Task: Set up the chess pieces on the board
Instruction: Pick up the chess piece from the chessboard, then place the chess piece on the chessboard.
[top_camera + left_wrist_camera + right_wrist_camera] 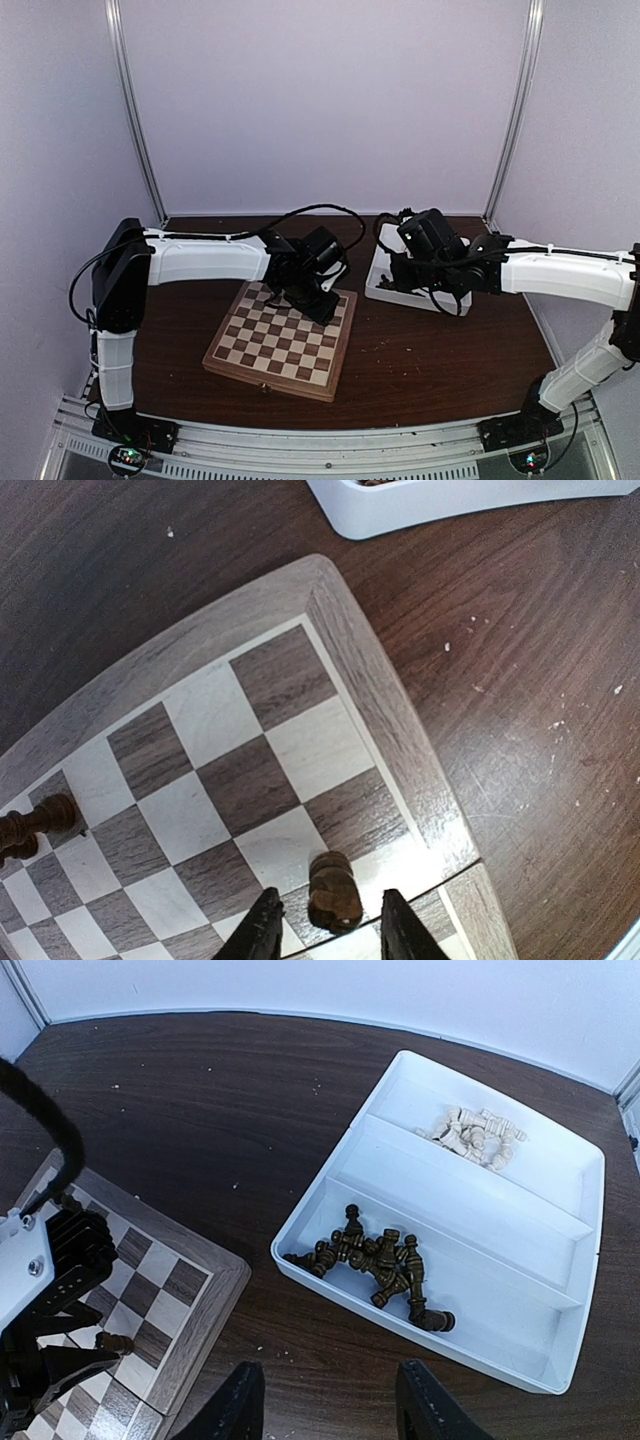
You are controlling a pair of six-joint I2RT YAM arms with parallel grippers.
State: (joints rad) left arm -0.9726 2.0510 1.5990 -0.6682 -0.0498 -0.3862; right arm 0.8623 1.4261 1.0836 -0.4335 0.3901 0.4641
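Farthest left in the left wrist view, two dark pieces (pixel 35 825) sit on the board (pixel 370 690), cut by the frame edge, so whether they are upright is hard to tell. The left gripper (pixel 332 932) hangs over the board's corner nearest the tray (pixel 450 510). Its jaws are apart, one on each side of a single dark piece (pixel 333 885) standing by the border. A slit of board shows between the piece and each finger, so it is not clamped. Right of the board comes dark table (pixel 520 680), then the white tray, near the corner but apart from it. In the right wrist view, its near compartment holds a heap of dark chess pieces (pixel 380 1260) and its far one a cluster of cream pieces (pixel 470 1132). The right gripper (pixel 330 1405) hovers over the table by the tray's near wall, jaws apart over bare wood
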